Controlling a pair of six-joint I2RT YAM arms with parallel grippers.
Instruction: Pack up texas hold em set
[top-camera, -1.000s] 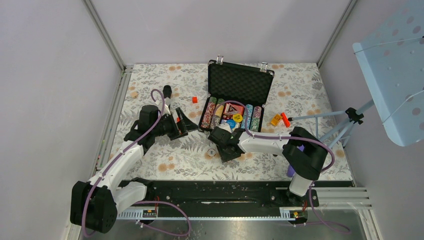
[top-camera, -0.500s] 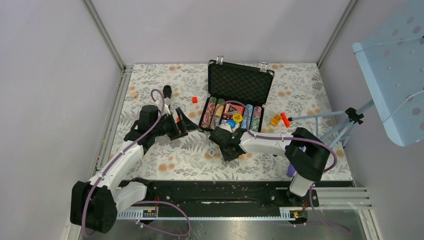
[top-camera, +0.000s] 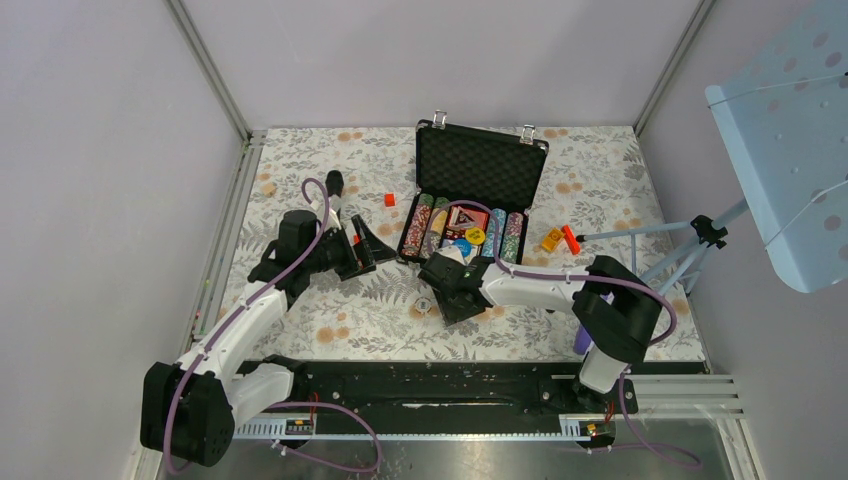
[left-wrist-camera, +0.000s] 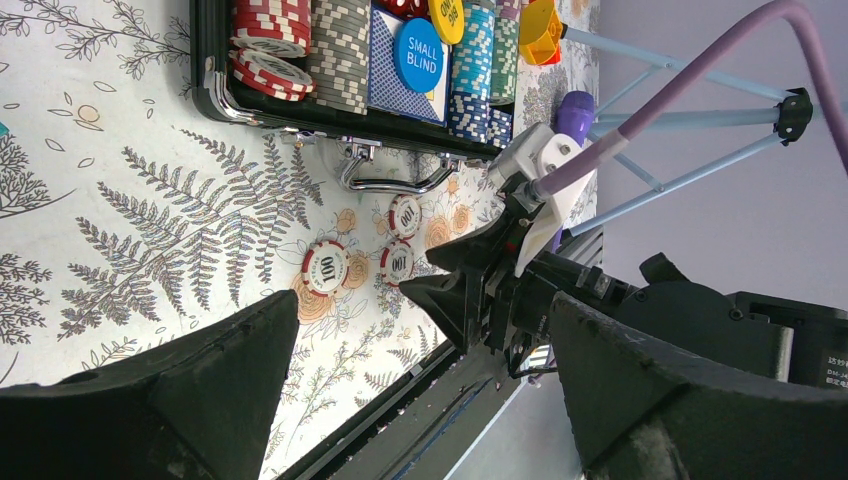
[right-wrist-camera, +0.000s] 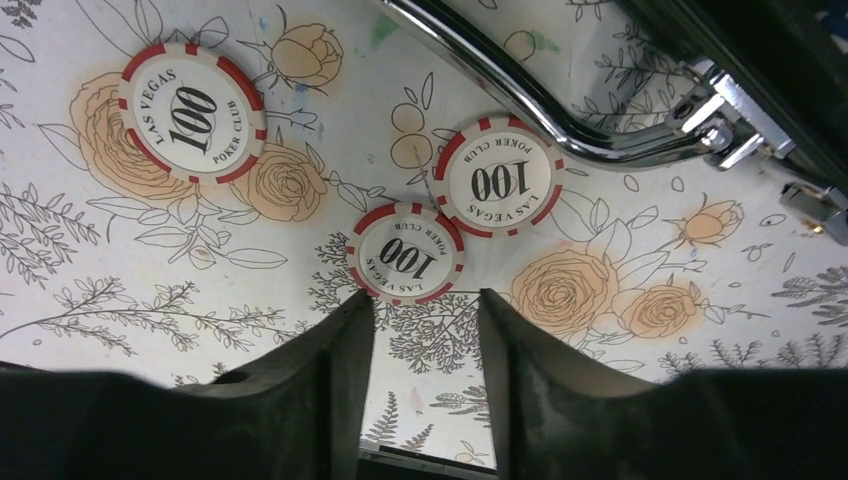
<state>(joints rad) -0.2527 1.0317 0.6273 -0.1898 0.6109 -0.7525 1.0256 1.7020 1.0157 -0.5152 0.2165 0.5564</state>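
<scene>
Top view: the right arm hides most of the loose chips. The black rectangular briefcase (top-camera: 480, 165) lies open at the far middle, cut off in the right wrist view to its curved chrome handle (right-wrist-camera: 520, 90). Right arm reaches low and leftward. The right claw (right-wrist-camera: 425, 320) is slightly apart and empty, its tips just short of the middle of three red-and-white striped round poker chips (right-wrist-camera: 405, 253) lying flat on the floral counter (right-wrist-camera: 100, 270). The left claw (left-wrist-camera: 420, 305) is spread wide and empty.

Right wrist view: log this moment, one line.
right end effector: open, empty, tips at middle red-and-white round 100 poker chip | chips on floral cloth: three | left end effector: open, empty
</scene>
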